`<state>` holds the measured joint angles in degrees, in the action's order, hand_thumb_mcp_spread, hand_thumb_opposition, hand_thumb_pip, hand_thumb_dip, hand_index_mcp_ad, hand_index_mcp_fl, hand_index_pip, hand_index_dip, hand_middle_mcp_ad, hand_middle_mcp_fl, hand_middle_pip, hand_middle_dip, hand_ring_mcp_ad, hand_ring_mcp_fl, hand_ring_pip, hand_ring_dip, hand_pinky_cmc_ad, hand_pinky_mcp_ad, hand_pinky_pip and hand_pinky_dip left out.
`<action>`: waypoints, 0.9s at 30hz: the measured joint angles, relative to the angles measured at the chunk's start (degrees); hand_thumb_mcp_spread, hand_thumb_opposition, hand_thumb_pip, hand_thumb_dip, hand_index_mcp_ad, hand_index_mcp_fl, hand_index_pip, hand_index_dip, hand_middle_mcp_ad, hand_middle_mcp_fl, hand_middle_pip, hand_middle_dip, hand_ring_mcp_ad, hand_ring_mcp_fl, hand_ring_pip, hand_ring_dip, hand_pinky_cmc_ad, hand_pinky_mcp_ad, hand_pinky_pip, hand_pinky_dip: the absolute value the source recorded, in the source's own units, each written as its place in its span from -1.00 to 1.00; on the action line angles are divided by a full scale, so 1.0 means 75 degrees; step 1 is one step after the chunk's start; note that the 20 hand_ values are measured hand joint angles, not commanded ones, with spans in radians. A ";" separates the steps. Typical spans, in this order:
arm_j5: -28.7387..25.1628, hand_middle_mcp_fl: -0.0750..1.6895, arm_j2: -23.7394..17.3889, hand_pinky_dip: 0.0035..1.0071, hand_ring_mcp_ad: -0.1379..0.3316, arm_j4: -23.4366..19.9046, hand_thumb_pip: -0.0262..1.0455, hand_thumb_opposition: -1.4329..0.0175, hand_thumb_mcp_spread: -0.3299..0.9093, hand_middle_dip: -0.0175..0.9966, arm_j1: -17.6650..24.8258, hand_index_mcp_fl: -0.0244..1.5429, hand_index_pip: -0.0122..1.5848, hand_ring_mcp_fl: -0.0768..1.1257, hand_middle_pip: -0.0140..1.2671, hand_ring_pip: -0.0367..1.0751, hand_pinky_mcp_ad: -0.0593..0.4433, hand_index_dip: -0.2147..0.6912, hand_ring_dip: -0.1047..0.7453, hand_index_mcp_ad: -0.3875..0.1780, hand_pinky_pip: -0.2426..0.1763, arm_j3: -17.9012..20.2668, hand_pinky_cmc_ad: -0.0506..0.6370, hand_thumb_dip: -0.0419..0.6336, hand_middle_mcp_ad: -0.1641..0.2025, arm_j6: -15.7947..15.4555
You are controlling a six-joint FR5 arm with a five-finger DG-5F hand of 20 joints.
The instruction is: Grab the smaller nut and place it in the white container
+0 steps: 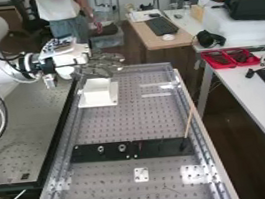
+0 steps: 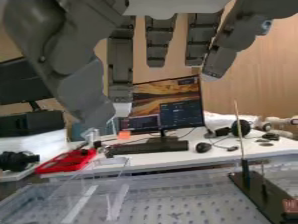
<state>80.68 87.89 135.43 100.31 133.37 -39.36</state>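
From above the near end of the desk [image 1: 110, 123], you had the hand [image 1: 95, 65] near the far end, close to the white container [image 1: 99, 92], with its fingers reaching out rather than curled. On the black bar [image 1: 162, 146], you could make out the larger nut [image 1: 101, 149] and the bearing [image 1: 122, 148]. Beyond the larger nut, towards the bar's end, the dark surface and small marks left you unable to tell whether the smaller nut stood there. Nor could you read the container's inside at that slant, so you could not say for sure where the nut was.

In the wrist view, you saw the fingers [image 2: 159, 42] hanging nearly straight and the thumb [image 2: 83, 95] well apart from them; the hand was wide open and held nothing you could see. Its upper parts were cut off by the frame. The wooden stick [image 2: 238, 127] rose from the bar, whose near part was cut off too.

The step looked like the approach, provided the nut was on the bar. That called for you to bring the hand over the bar, then lower it for a narrow pinch, clear of the larger nut. You would have wanted the nut confirmed first.
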 joint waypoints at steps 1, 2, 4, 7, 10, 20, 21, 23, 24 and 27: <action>0.0002 -0.90 -0.0073 0.09 0.23 0.0187 0.74 -0.16 0.00 -0.56 -0.0129 -0.94 0.97 -0.85 -0.80 -0.70 -0.30 -0.76 -0.57 -0.21 -0.03 -0.0120 0.06 -0.22 -0.04 -0.0034; 0.0010 -0.89 -0.0099 0.09 0.23 0.0265 0.74 -0.16 -0.02 -0.56 -0.0190 -0.94 0.95 -0.85 -0.80 -0.71 -0.26 -0.76 -0.57 -0.22 -0.03 -0.0175 0.06 -0.22 -0.05 -0.0046; 0.0100 -0.89 -0.0204 0.12 0.24 0.0614 0.70 -0.15 -0.05 -0.56 -0.0523 -0.94 0.88 -0.85 -0.80 -0.71 -0.22 -0.76 -0.56 -0.21 -0.06 -0.0444 0.06 -0.22 -0.05 -0.0076; 0.0352 -0.89 -0.0246 0.13 0.26 0.0916 0.63 -0.14 -0.11 -0.56 -0.0980 -0.96 0.61 -0.85 -0.80 -0.71 -0.13 -0.76 -0.57 -0.21 -0.09 -0.0802 0.06 -0.22 -0.05 -0.0073; 0.0679 -0.89 -0.0196 0.13 0.26 0.1184 0.60 -0.11 -0.15 -0.56 -0.1426 -0.97 0.30 -0.85 -0.80 -0.72 -0.09 -0.76 -0.57 -0.22 -0.13 -0.1186 0.07 -0.22 -0.04 -0.0001; 0.1603 -0.89 0.0589 0.13 0.25 0.2105 0.39 -0.07 -0.23 -0.56 -0.2903 -0.87 -0.66 -0.85 -0.80 -0.75 0.22 -0.37 -0.57 -0.20 -0.20 -0.2927 0.06 -0.31 -0.03 0.0324; 0.1627 -0.90 0.0648 0.13 0.25 0.2133 0.34 -0.07 -0.23 -0.56 -0.2971 -0.86 -0.72 -0.85 -0.80 -0.75 0.20 -0.34 -0.57 -0.20 -0.20 -0.3023 0.06 -0.34 -0.03 0.0329; 0.1712 -0.89 0.0948 0.10 0.25 0.2284 0.32 -0.07 -0.23 -0.56 -0.3268 -0.86 -0.76 -0.85 -0.80 -0.75 0.23 -0.26 -0.56 -0.19 -0.20 -0.3463 0.06 -0.36 -0.04 0.0361; 0.1724 -0.89 0.1025 0.10 0.25 0.2317 0.32 -0.07 -0.23 -0.56 -0.3329 -0.86 -0.78 -0.85 -0.80 -0.75 0.24 -0.23 -0.56 -0.19 -0.20 -0.3564 0.06 -0.35 -0.04 0.0368; 0.1743 -0.90 0.1435 0.09 0.25 0.2504 0.32 -0.07 -0.23 -0.56 -0.3604 -0.84 -0.82 -0.85 -0.80 -0.75 0.27 -0.12 -0.57 -0.19 -0.20 -0.4037 0.06 -0.35 -0.02 0.0397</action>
<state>93.75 98.65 154.21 73.28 103.09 -36.39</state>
